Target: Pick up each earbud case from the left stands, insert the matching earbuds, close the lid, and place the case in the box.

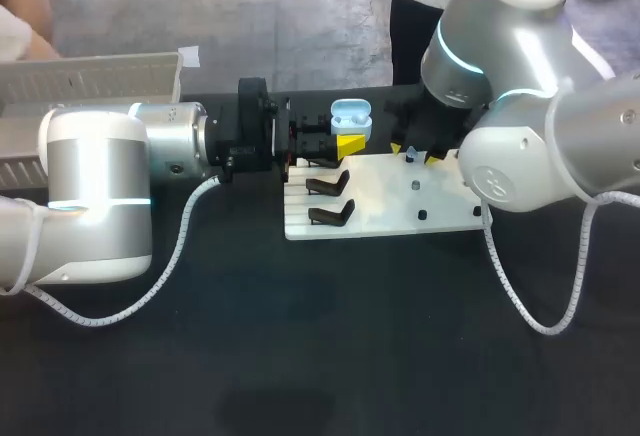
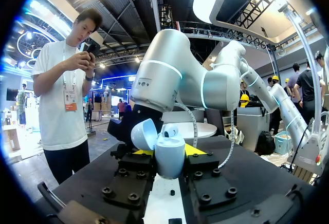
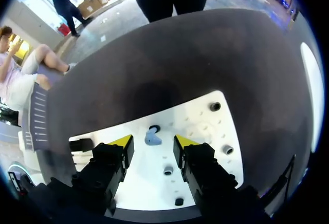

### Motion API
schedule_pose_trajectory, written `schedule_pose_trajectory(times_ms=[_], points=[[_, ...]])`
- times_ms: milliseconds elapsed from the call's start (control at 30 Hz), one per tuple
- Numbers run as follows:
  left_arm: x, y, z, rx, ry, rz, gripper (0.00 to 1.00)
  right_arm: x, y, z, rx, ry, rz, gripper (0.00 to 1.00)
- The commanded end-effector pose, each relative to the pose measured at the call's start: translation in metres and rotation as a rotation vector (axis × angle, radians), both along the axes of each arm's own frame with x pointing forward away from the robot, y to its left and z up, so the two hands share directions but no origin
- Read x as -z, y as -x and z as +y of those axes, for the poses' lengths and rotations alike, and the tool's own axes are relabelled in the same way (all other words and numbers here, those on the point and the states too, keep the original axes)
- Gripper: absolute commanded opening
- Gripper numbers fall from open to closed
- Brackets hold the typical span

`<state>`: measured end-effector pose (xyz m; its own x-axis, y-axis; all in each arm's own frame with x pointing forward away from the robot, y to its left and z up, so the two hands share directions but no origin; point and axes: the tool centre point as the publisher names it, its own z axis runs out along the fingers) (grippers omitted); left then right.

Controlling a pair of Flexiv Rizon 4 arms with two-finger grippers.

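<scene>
My left pincer [image 2: 169, 158] is shut on the small blue earbud case [image 1: 351, 114]. It holds the case up in the air, just past the far left corner of the white board [image 1: 400, 218]. The lid [image 2: 144, 133] is flipped open. One earbud [image 2: 171, 130] seems to sit inside already, but I cannot be sure.

My right pincer [image 3: 152, 143] hangs low over the far edge of the board, near its middle. Its fingers are apart, not wide, and a little blue earbud [image 3: 152, 137] lies on the board between them. The fingers do not touch it.

Two black stands [image 1: 328, 184] near the left edge of the board have nothing on them. The box [image 1: 90, 81] waits at the far left corner of the table [image 1: 300, 336].

Here is what could go wrong, I think. The earbud is tiny and smooth. If my right fingers close a bit crooked, it could pop out and roll off the board. If I grab it turned the wrong way, it will not fit its hole in the case. Pushing it in too hard could make the case slip or tip in my left pincer. The lid could flop down and get in the way. My two arms are also very close together, so a careless move could make them bump.
</scene>
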<state>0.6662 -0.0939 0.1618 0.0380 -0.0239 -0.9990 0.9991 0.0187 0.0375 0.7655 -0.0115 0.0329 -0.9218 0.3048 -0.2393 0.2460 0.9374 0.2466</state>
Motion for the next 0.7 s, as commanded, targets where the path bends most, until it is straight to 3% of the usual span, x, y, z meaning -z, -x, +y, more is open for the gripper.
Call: schedule_pose_trajectory(times_ms=[33, 700], points=[[0.0010, 0.0012, -0.0004, -0.006, 0.004, -0.004, 0.00, 0.0013, -0.0054, -0.0006, 0.013, 0.006, 0.015, 0.46], [0.0010, 0.0012, -0.0004, -0.006, 0.004, -0.004, 0.00, 0.0046, -0.0031, -0.0001, 0.047, -0.001, 0.054, 0.40]])
